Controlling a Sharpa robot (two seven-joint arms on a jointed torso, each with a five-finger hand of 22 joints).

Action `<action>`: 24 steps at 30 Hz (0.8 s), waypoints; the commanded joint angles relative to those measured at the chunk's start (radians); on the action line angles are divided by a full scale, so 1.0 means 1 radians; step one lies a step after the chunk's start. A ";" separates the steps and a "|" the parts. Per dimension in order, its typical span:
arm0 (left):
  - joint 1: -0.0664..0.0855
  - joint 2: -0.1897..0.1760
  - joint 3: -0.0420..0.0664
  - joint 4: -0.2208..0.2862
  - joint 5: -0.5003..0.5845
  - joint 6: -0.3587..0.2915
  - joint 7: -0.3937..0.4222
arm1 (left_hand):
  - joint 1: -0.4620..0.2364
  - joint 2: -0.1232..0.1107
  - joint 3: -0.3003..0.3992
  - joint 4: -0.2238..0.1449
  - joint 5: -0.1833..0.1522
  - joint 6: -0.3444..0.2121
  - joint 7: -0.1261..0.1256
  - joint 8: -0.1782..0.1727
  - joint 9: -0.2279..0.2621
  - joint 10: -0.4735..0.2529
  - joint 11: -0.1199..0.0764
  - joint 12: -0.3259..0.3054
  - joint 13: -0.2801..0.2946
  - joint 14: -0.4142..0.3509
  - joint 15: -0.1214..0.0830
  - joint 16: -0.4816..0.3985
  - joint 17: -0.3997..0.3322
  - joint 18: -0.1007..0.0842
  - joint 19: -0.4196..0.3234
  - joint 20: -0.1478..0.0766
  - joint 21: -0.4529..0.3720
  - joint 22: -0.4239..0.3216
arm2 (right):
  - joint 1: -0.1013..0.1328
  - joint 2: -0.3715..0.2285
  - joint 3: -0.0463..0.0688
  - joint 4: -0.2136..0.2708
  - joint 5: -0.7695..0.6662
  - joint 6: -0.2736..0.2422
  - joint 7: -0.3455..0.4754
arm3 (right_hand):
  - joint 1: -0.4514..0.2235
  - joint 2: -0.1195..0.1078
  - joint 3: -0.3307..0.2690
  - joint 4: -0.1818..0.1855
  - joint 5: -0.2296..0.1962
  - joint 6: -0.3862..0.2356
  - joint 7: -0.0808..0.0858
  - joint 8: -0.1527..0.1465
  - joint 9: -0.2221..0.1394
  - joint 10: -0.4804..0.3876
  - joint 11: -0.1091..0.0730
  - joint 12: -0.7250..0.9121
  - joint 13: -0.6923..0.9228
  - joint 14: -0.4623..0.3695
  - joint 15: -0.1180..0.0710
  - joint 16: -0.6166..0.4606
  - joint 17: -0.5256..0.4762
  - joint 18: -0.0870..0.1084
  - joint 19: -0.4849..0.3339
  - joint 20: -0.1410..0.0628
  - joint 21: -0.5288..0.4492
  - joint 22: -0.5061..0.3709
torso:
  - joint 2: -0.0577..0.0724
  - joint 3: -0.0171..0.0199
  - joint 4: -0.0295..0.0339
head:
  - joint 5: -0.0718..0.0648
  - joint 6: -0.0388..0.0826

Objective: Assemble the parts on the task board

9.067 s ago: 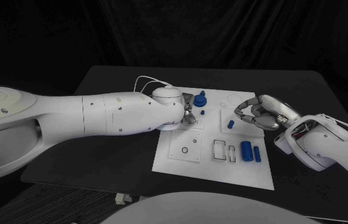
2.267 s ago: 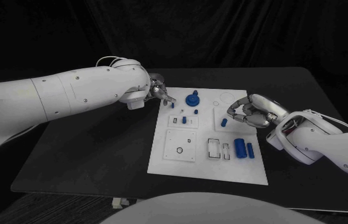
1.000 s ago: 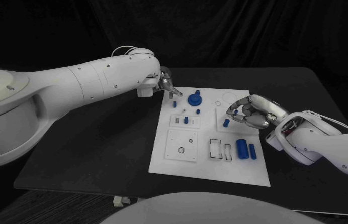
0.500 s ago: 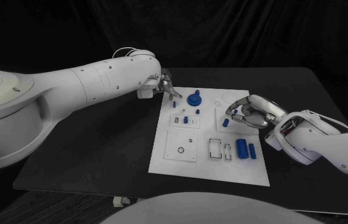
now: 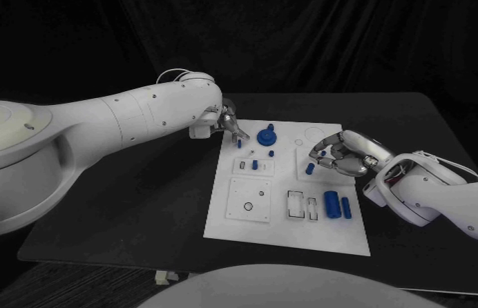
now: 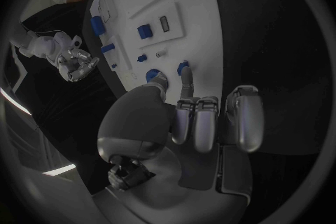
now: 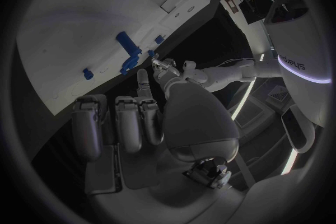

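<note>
Poses left hand (image 5: 229, 121) at the blue peg (image 5: 240, 142) on the board's (image 5: 289, 228) far left corner, pinch unclear; curls right hand (image 5: 340, 155) empty beside the board's right edge. Risks toppling the peg through a sideways finger nudge.

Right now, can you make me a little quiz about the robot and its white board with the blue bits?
1. True or false: the left robot hand is at a far corner of the white board.
2. What colour are the small pieces on the board? A) red B) blue C) green
3. Two cylinders lie side by side near the board's front edge. Which robot hand is closer to them?

Key
1. True.
2. B.
3. The right robot hand.
</note>
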 commanded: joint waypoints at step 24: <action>-0.010 0.013 0.001 -0.024 0.008 -0.001 0.019 | 0.063 0.006 0.006 -0.003 0.133 -0.009 -0.007 0.013 0.045 0.103 0.004 0.004 0.263 0.106 0.005 0.003 0.264 -0.001 0.033 0.006 -0.002 0.206 | -0.002 -0.003 0.000 0.004 -0.001 0.009 -0.004 | 0.010 -0.003 0.001 -0.002 0.005 0.009 0.001 0.007 0.002 0.106 -0.001 0.003 0.263 0.107 -0.001 0.003 0.263 -0.016 0.102 0.002 0.003 0.263 | 0.000 -0.0001 -0.0002 | -0.008 0.000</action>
